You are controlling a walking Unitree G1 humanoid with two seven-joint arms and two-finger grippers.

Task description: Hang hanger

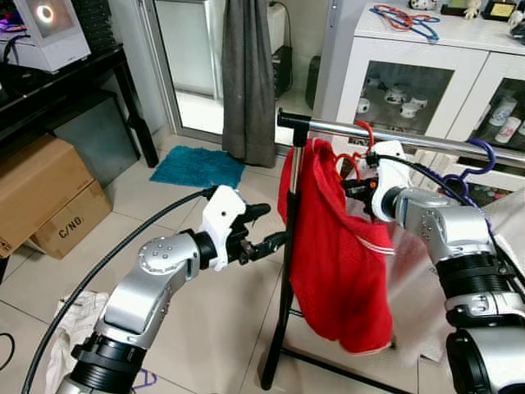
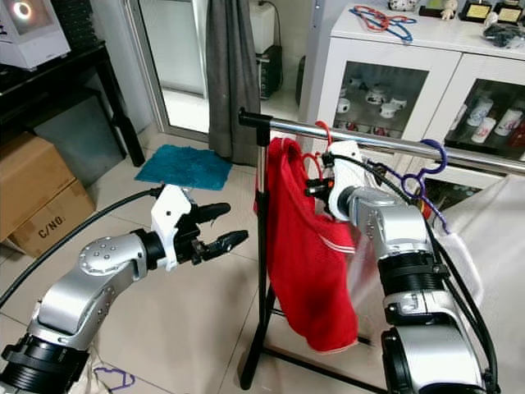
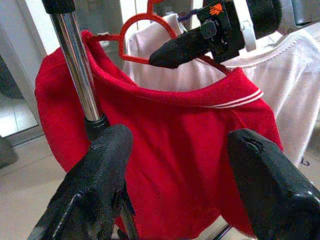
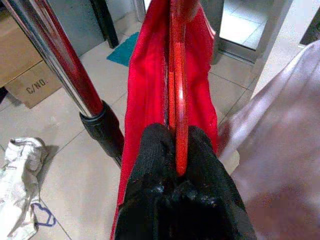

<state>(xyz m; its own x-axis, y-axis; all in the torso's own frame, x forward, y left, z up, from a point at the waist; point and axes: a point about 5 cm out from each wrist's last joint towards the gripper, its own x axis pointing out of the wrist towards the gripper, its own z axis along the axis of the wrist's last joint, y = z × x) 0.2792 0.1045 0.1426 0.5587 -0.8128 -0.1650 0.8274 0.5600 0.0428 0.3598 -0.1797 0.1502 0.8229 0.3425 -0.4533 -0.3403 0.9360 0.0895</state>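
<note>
At rail: right pincer clamps red hanger; upright pole beside; left pincer wide.

The rail is polished, shiny metal, its corner joint matt black plastic. The hanger is glossy red plastic, carrying a red mesh-cloth shirt with white trim. The right end effector has rough, matt black fingers. The floor is smooth pale tile; the boxes are plain cardboard.
</note>
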